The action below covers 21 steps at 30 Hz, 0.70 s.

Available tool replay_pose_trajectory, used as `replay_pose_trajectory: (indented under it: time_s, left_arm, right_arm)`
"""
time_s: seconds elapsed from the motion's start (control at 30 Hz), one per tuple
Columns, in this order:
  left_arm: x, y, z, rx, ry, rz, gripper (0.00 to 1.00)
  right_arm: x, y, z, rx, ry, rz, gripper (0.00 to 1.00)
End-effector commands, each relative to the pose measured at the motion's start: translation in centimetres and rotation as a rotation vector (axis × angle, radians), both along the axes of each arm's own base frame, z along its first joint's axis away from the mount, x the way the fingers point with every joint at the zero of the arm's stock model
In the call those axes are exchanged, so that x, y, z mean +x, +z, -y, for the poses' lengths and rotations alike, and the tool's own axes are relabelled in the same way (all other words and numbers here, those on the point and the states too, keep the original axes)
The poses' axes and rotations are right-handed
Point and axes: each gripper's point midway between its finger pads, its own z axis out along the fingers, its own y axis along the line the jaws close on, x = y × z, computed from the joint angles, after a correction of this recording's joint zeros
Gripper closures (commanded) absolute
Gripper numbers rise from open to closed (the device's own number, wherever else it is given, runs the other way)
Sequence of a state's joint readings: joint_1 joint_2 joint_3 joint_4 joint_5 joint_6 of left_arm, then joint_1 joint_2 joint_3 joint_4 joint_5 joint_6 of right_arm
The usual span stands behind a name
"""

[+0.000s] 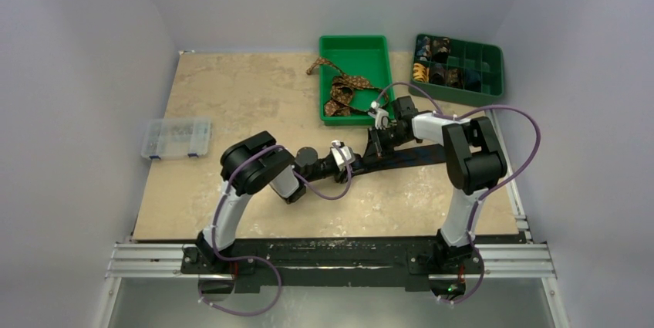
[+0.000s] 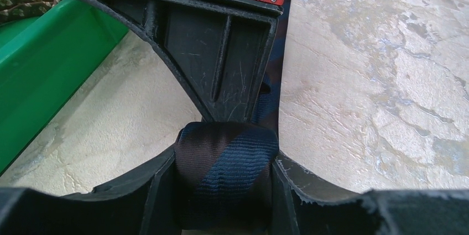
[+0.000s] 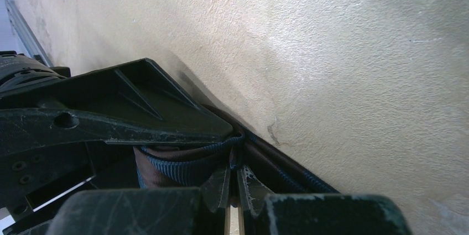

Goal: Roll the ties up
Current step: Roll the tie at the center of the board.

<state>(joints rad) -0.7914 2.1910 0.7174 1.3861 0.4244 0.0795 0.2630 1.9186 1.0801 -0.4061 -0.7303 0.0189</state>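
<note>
Dark tie (image 1: 409,156) lies on the counter (image 1: 231,96) just in front of the green bin (image 1: 359,58), with one end rolled into a coil (image 2: 227,174). Left tool (image 1: 341,157) is narrowed onto the coil, a finger touching each side. Right tool (image 3: 232,188) is closed, tips on the flat strip just beside the coil; can't tell if fabric is pinched. Brown tie (image 1: 343,89) is heaped in the bin, one end over the bin's left wall. Divided tray (image 1: 463,96) sits right of the bin, clear box (image 1: 176,137) far left.
</note>
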Motion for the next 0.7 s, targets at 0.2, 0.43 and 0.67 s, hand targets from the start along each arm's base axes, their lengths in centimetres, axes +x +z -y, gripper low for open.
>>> replay_pose_trajectory:
  time_s: [0.2, 0.43, 0.67]
  left_arm:
    - [-0.8, 0.5, 1.7, -0.043, -0.071, 0.003, 0.54]
    - [-0.7, -0.3, 1.8, 0.012, -0.074, -0.016, 0.64]
    - [-1.5, -2.0, 1.3, 0.253, -0.065, -0.141, 0.74]
  right_arm:
    - [-3.3, -5.9, 1.8, -0.19, 0.056, -0.084, 1.0]
    - [-3.3, -5.7, 1.8, -0.193, 0.059, -0.077, 1.0]
    - [-3.5, -5.1, 1.5, -0.176, 0.064, -0.062, 1.0]
